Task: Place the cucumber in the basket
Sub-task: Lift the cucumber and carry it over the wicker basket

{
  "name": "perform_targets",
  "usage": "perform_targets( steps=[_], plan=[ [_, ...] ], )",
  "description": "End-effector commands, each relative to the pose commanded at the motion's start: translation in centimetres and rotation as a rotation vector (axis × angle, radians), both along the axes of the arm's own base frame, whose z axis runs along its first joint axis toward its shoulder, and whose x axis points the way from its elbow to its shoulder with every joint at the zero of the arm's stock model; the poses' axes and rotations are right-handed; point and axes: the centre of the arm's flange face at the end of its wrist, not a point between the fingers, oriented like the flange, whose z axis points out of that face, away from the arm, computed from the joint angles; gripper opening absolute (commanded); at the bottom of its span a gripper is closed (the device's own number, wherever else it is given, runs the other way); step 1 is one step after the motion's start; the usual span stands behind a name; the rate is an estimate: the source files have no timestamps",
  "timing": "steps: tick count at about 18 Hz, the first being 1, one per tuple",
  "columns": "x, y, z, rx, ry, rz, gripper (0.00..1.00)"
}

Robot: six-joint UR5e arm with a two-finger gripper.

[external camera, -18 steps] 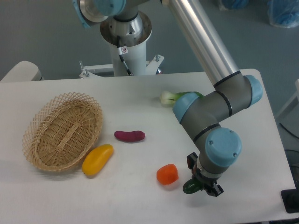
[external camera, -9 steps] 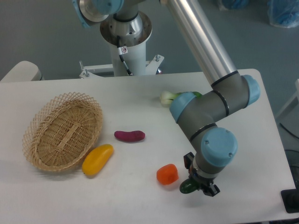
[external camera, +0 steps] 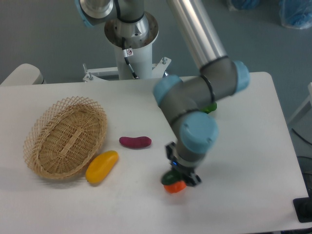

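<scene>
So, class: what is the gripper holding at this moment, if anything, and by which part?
The gripper holds the cucumber. Only a dark green end shows below the wrist, above the orange vegetable, so the exact place of the hold is hidden.

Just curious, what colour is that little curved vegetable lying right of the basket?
The curved vegetable is deep reddish-purple, clearest in the fixed camera view.

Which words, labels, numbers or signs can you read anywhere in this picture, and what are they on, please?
None can be read.
A small white tag with a red mark hangs on the robot's white base column; it is too small and blurred to read.
</scene>
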Motion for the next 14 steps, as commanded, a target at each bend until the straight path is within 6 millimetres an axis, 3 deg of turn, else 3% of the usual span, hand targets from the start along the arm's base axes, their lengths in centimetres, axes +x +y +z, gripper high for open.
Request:
perform_targets(
  steps=[6,10,12,14],
  plan=[
    [13.5,0.0,0.8,0.028,-0.077,-0.123,0.17],
    [22.0,1.6,0.6,-0.016,-0.091,-0.082,0.17],
    [24.6,2.8,0.0,-0.003,-0.077,-0.067,0.17],
    [26.2,4.6,-2.5,0.003,-0.072,-0.056,0.2]
  ],
)
